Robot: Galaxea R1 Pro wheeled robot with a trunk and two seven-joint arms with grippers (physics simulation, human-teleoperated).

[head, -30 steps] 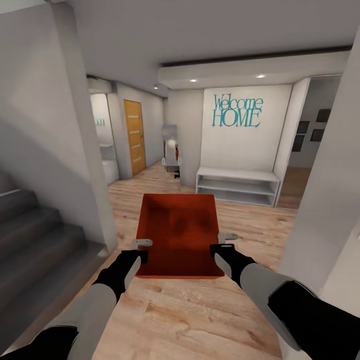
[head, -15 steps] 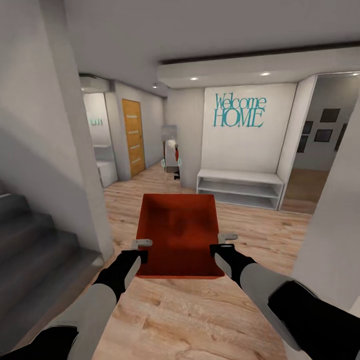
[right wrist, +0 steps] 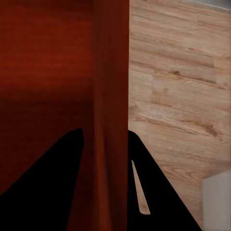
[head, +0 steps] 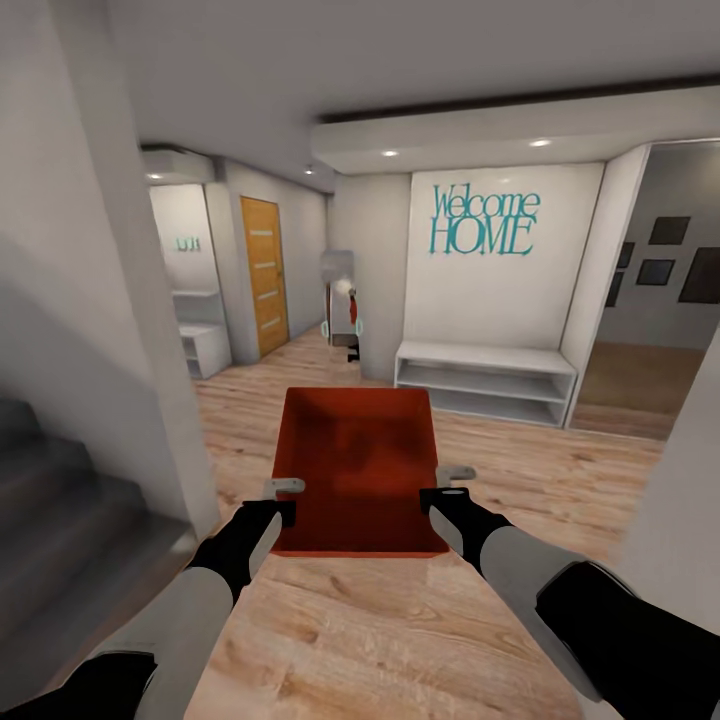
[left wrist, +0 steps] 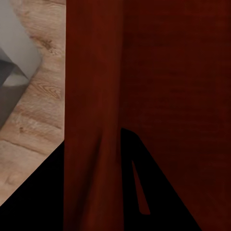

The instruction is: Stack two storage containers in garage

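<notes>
Both jaws are clamped on one orange-red storage container (head: 357,470): the left gripper (head: 283,497) pinches its left wall, the right gripper (head: 446,484) its right wall, a finger either side of each thin rim. The bin hangs between them above the wood plank floor (head: 400,640) of a hallway. Empty and lidless, it looks light but flexible, so opposite-wall grips suit it best.
</notes>
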